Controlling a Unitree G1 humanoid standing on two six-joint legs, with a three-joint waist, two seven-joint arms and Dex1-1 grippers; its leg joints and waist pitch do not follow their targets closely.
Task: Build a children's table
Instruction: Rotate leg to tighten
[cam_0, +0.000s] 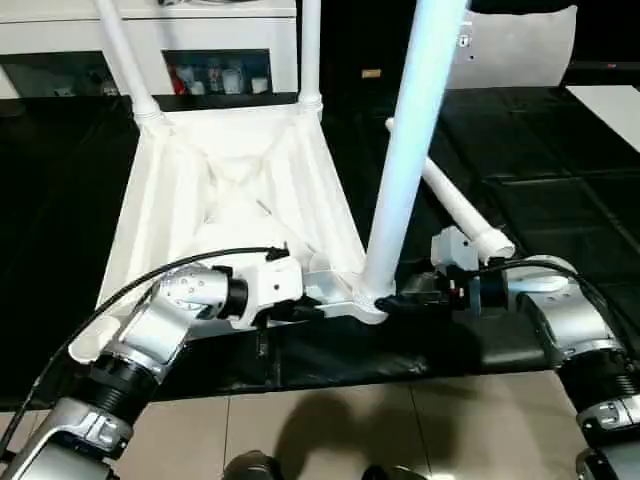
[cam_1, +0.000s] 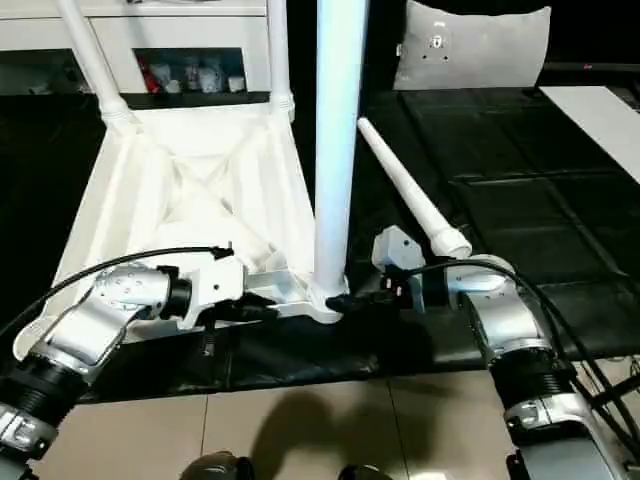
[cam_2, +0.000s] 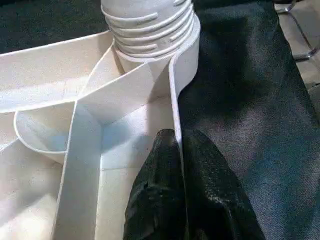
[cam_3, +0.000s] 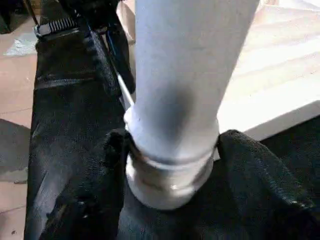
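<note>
So far three legs stand in the upside-down table; one leg waits. Left gripper pinches the rim; right gripper hugs the near leg.

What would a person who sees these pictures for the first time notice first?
The upside-down white table on the black mat, with the near-corner leg rising tall in the middle. The right gripper has its fingers on both sides of that leg's base, and the left gripper pinches the table's rim beside it.
</note>
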